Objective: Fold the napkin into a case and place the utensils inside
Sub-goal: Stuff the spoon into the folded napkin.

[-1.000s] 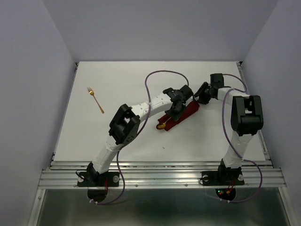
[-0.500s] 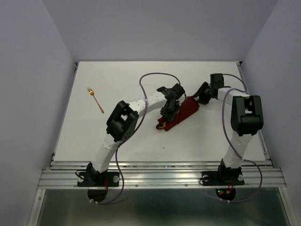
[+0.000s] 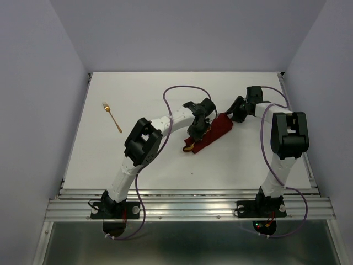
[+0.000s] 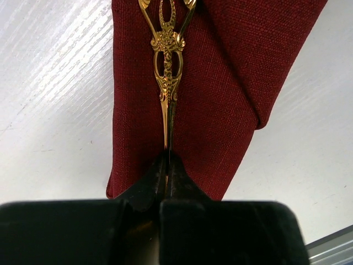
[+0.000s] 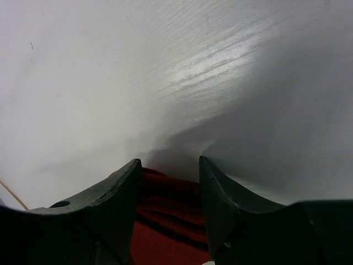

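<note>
Item, the case [image 3: 222,125]: a narrow dark red pouch of folded cloth, lying slantwise on the white table [image 3: 138,94] a little right of centre, its near end toward the left arm and its far end toward the right arm; in the left wrist view its coarse weave [image 4: 220,83] fills the upper middle, with a folded flap along its right side. Item, the spoon [image 4: 167,72]: gold, with an ornate pierced handle, lying lengthwise on top of the cloth; its bowl is not seen in the wrist view, and the handle's upper end runs out of the picture, so whether any of it sits inside the pouch cannot be told; from above a small gold glint [image 3: 190,147] shows at the near left end of the pouch. Item, the left gripper [image 4: 167,157]: fingers pressed together, clamped on the thin stem of the spoon, low over the near half of the pouch [image 3: 197,130]. Item, the right gripper [image 5: 168,163]: fingers apart, tips down at the table, with dark red cloth [image 5: 165,221] lying in the gap between them; from above it stands at the far right end of the pouch [image 3: 234,114]; whether the fingers press the cloth cannot be told. Item, the fork [image 3: 112,116]: gold, thin, lying alone far to the left on the table, well apart from the pouch and both arms. Item, a purple cable [image 3: 185,88]: looping above the left forearm.
</note>
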`<act>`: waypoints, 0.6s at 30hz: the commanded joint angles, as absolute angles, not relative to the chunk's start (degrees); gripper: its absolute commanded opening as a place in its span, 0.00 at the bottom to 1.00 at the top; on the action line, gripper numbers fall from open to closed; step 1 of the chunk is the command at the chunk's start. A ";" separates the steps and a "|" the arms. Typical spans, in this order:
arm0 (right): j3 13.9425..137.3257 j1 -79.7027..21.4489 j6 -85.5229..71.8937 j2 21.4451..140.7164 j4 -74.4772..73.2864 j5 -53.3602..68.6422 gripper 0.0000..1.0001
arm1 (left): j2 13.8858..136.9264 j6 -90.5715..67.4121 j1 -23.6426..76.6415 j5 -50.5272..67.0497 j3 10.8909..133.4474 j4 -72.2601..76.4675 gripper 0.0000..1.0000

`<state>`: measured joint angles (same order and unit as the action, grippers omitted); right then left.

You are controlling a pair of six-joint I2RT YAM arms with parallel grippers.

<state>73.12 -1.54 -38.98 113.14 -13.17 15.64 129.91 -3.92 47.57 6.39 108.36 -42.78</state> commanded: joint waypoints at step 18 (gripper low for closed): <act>87.45 -4.75 -29.27 122.34 -24.78 23.82 0.52 | 127.97 1.32 48.96 6.60 111.88 -44.91 0.00</act>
